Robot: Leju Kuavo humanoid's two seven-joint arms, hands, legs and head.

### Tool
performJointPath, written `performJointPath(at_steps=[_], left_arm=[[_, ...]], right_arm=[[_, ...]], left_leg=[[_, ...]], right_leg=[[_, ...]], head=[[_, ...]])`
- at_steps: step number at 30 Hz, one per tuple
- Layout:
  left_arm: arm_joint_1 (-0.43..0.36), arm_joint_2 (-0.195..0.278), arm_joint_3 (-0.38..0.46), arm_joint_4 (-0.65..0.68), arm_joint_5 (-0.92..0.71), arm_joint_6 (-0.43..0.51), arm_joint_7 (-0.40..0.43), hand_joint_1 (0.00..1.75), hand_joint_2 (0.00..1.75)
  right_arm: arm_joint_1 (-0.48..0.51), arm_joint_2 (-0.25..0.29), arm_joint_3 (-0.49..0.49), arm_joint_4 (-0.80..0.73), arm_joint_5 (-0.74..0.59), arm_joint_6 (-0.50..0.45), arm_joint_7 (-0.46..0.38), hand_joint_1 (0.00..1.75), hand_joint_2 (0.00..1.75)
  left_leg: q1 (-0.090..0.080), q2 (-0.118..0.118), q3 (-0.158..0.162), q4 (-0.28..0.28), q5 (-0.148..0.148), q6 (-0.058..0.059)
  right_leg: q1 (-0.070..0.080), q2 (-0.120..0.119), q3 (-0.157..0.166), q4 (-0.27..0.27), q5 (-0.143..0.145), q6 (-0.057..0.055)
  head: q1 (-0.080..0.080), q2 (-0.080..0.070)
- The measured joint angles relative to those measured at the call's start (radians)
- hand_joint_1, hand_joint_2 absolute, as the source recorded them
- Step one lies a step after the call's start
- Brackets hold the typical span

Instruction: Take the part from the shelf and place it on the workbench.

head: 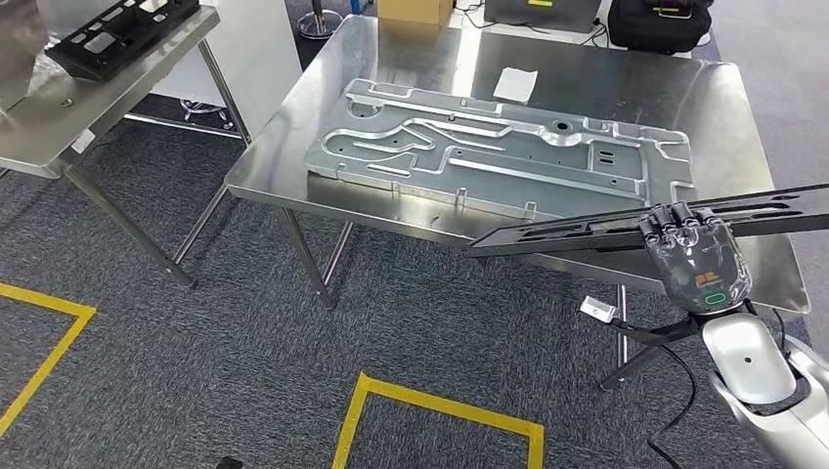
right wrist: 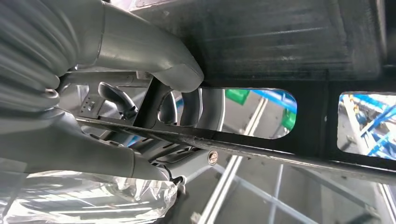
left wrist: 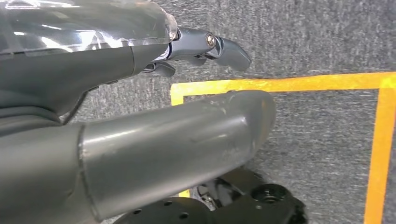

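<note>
steel workbench (head: 743, 117) under the black part (head: 577, 233) the right hand (head: 696, 256) grips; left hand (left wrist: 140, 93) holds nothing.

I count two steel tables: the workbench (head: 743, 117) in front of me and a second table (head: 59, 117) well off to its left. On the workbench lies one large silver stamped panel (head: 499, 147), and beyond the panel one white paper slip (head: 515, 83). Black slotted parts number two: one part (head: 587, 233) gripped in my right hand (head: 696, 256) over the workbench's near edge, and another black part (head: 122, 34) on the second table. Past the workbench's far edge I see one cardboard box (head: 415, 10) and one black bag (head: 660, 24). Hands: two, counting my left hand (left wrist: 140, 116), which holds nothing.
</note>
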Motion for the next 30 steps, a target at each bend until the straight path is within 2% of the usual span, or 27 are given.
performJointPath(at_steps=[1, 3, 4, 5, 6, 8, 13, 15, 16, 17, 18, 19, 20, 21, 22, 24, 26, 27, 28, 30], left_arm=[[0.001, 0.0, 0.0, 0.0, 0.0, 0.0, 0.0, 0.0, 0.0], [0.002, 0.003, 0.0, 0.0, 0.0, 0.0, 0.0, 0.0, 0.0], [0.002, 0.004, 0.0, 0.0, 0.0, 0.0, 0.0, 0.0, 0.0], [0.002, 0.006, 0.0, 0.0, 0.0, 0.0, 0.001, 0.0, 0.0], [0.002, 0.006, 0.0, 0.0, 0.0, 0.0, 0.001, 0.0, 0.0], [0.002, 0.007, 0.0, 0.0, 0.0, 0.0, 0.001, 0.0, 0.0], [0.002, 0.007, 0.0, 0.0, 0.0, 0.0, 0.001, 0.0, 0.0], [0.001, 0.006, 0.0, 0.0, 0.0, 0.0, 0.001, 0.0, 0.0], [0.0, 0.006, 0.0, 0.0, 0.0, 0.0, 0.001, 0.0, 0.0], [0.0, 0.006, 0.0, 0.0, 0.0, 0.0, 0.001, 0.0, 0.0], [0.0, 0.006, 0.0, 0.0, 0.0, 0.0, 0.001, 0.0, 0.0], [0.0, 0.005, 0.0, 0.0, 0.0, 0.0, 0.001, 0.0, 0.0], [0.001, 0.005, 0.0, 0.0, 0.0, 0.0, 0.001, 0.0, 0.0], [0.001, 0.005, 0.0, 0.0, 0.0, 0.0, 0.001, 0.0, 0.0], [0.0, 0.005, 0.0, 0.0, 0.0, 0.0, 0.001, 0.0, 0.0], [-0.002, 0.005, 0.0, 0.0, 0.0, 0.0, 0.002, 0.0, 0.0], [-0.003, 0.005, 0.0, 0.0, 0.0, 0.0, 0.002, 0.0, 0.0], [-0.003, 0.005, -0.001, 0.0, -0.001, -0.001, 0.002, 0.0, 0.0], [-0.004, 0.004, -0.001, 0.0, -0.001, -0.001, 0.002, 0.0, 0.0], [-0.004, 0.004, -0.001, 0.0, -0.002, -0.001, 0.003, 0.0, 0.0]], right_arm=[[-0.004, 0.0, 0.004, -0.001, 0.0, 0.0, 0.0, 1.75, 1.75], [-0.011, 0.0, 0.01, -0.002, 0.0, 0.0, 0.0, 1.75, 1.75], [-0.015, -0.001, 0.012, -0.003, 0.0, 0.0, 0.001, 1.75, 1.75], [-0.016, -0.001, 0.014, -0.003, 0.0, 0.0, 0.001, 1.75, 1.75], [-0.017, -0.002, 0.016, -0.004, 0.0, 0.0, 0.001, 1.75, 1.75], [-0.016, -0.003, 0.018, -0.004, 0.0, 0.0, 0.0, 1.75, 1.75], [-0.016, -0.004, 0.018, -0.004, 0.0, 0.0, 0.0, 1.75, 1.75], [-0.018, -0.007, 0.018, -0.005, 0.0, 0.0, 0.0, 1.75, 1.75], [-0.02, -0.009, 0.019, -0.005, 0.0, 0.0, 0.001, 1.75, 1.75], [-0.022, -0.012, 0.022, -0.006, 0.0, 0.0, 0.001, 1.75, 1.75], [-0.024, -0.014, 0.025, -0.006, 0.0, 0.0, 0.001, 1.75, 1.75], [-0.025, -0.017, 0.028, -0.006, 0.0, 0.0, 0.002, 1.75, 1.75], [-0.025, -0.018, 0.031, -0.006, 0.0, 0.0, 0.002, 1.75, 1.75], [-0.026, -0.019, 0.032, -0.005, 0.0, 0.0, 0.001, 1.75, 1.75], [-0.027, -0.021, 0.033, -0.005, 0.0, 0.0, 0.002, 1.75, 1.75], [-0.031, -0.025, 0.035, -0.007, 0.0, -0.002, 0.003, 1.75, 1.75], [-0.036, -0.031, 0.032, -0.014, 0.0, -0.008, 0.0, 1.75, 1.75], [-0.041, -0.033, 0.029, -0.019, 0.0, -0.014, -0.006, 1.75, 1.75], [-0.044, -0.034, 0.021, -0.027, 0.0, -0.02, -0.02, 1.75, 1.75], [-0.043, -0.035, -0.007, -0.046, 0.0, -0.034, -0.069, 1.75, 1.75]], left_leg=[[-0.002, 0.0, 0.007, -0.052, 0.034, 0.007], [-0.012, 0.0, 0.03, -0.18, 0.149, 0.024], [-0.016, 0.0, 0.04, -0.225, 0.188, 0.03], [-0.019, -0.001, 0.044, -0.252, 0.212, 0.035], [-0.02, -0.001, 0.048, -0.263, 0.213, 0.037], [-0.02, 0.0, 0.053, -0.271, 0.215, 0.041], [-0.02, 0.001, 0.055, -0.273, 0.215, 0.043], [-0.016, 0.0, 0.074, -0.282, 0.214, 0.047], [-0.014, -0.001, 0.088, -0.288, 0.21, 0.051], [-0.012, -0.002, 0.11, -0.294, 0.199, 0.053], [-0.011, -0.004, 0.135, -0.295, 0.179, 0.052], [-0.009, -0.006, 0.162, -0.296, 0.156, 0.05], [-0.009, -0.007, 0.188, -0.295, 0.134, 0.044], [-0.009, -0.009, 0.204, -0.295, 0.119, 0.038], [-0.009, -0.009, 0.209, -0.296, 0.11, 0.031], [-0.01, -0.01, 0.216, -0.295, 0.102, 0.018], [-0.009, -0.008, 0.208, -0.261, 0.102, 0.009], [-0.009, -0.006, 0.188, -0.22, 0.099, 0.005], [-0.007, -0.004, 0.155, -0.162, 0.088, 0.001], [-0.006, -0.001, 0.071, -0.042, 0.039, -0.005]], right_leg=[[0.003, 0.0, 0.015, 0.0, -0.011, 0.0], [0.008, 0.001, 0.036, 0.001, -0.031, 0.003], [0.01, 0.002, 0.041, 0.0, -0.04, 0.007], [0.01, 0.004, 0.046, -0.001, -0.044, 0.012], [0.012, 0.005, 0.05, 0.0, -0.045, 0.019], [0.011, 0.007, 0.055, -0.001, -0.041, 0.026], [0.012, 0.007, 0.056, -0.001, -0.038, 0.028], [0.009, 0.006, 0.054, 0.017, -0.038, 0.033], [0.007, 0.006, 0.034, 0.057, -0.044, 0.038], [0.002, 0.005, -0.016, 0.124, -0.072, 0.046], [-0.003, 0.005, -0.054, 0.14, -0.068, 0.053], [-0.008, 0.004, -0.085, 0.131, -0.046, 0.06], [-0.012, 0.002, -0.099, 0.09, -0.006, 0.062], [-0.01, 0.0, -0.084, 0.02, 0.047, 0.058], [-0.006, -0.001, -0.078, -0.004, 0.073, 0.05], [-0.001, 0.0, -0.075, -0.011, 0.069, 0.031], [-0.004, 0.002, -0.058, -0.016, 0.062, 0.016], [-0.005, 0.002, -0.047, -0.018, 0.055, 0.009], [-0.005, 0.002, -0.035, -0.02, 0.047, 0.004], [-0.003, 0.002, -0.015, -0.02, 0.028, -0.003]], head=[[0.0, 0.0], [0.001, 0.0], [0.002, 0.0], [0.002, 0.0], [0.002, 0.0], [0.001, 0.0], [0.002, 0.0], [0.003, 0.0], [0.004, 0.0], [0.004, 0.0], [0.005, 0.0], [0.006, 0.0], [0.006, 0.0], [0.006, 0.0], [0.006, 0.0], [0.005, 0.0], [0.004, 0.0], [0.003, 0.0], [0.002, 0.0], [0.0, 0.0]])
